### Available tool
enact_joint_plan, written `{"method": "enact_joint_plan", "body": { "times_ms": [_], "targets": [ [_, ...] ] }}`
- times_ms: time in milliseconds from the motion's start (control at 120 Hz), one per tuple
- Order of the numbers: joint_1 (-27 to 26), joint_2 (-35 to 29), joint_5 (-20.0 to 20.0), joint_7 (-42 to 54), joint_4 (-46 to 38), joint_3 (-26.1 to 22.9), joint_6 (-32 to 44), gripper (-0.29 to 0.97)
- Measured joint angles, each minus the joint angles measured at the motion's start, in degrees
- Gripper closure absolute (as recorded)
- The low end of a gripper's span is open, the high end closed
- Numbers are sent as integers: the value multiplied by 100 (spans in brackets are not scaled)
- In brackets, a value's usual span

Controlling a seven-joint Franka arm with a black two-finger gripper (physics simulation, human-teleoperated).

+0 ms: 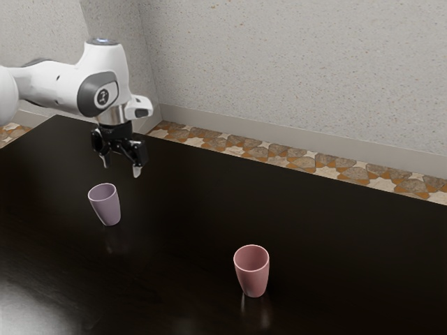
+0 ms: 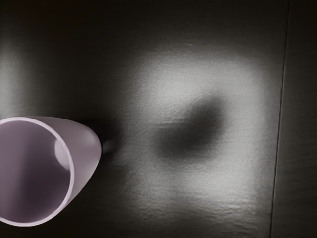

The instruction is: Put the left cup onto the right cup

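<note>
The black two-finger gripper (image 1: 121, 166) hangs above the table with its jaws apart and nothing between them. It is over and a little beyond the small lilac plastic tumbler (image 1: 104, 203), which stands mouth up toward the exterior view's left. The matching dusty-pink tumbler (image 1: 251, 269) stands well apart from it, nearer the camera and toward the exterior view's right. In the wrist view the lilac tumbler (image 2: 34, 171) sits off to one side of the hand rather than under it, so the approach looks unfinished. A sound grasp would first centre the hand over the cup, or set one finger inside its rim, then descend straight without nudging the light cup. The jaws should close only once both fingers bracket the wall. The dark glossy wooden table (image 1: 335, 230) is polished enough to mirror both cups, so a bumped cup would probably slide. Behind it are a strip of orange-and-beige patterned floor tile (image 1: 314, 164) and a pale speckled wall (image 1: 293, 63).
</note>
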Motion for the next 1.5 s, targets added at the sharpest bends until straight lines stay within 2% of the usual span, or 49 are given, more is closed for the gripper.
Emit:
{"method": "enact_joint_plan", "body": {
  "times_ms": [642, 975, 1500],
  "targets": [
    [309, 372, -2, 637, -22, 0, 431, 0],
    [354, 289, 2, 828, -406, 5, 642, 0],
    [594, 413, -2, 974, -453, 3, 855, 0]
  ]
}}
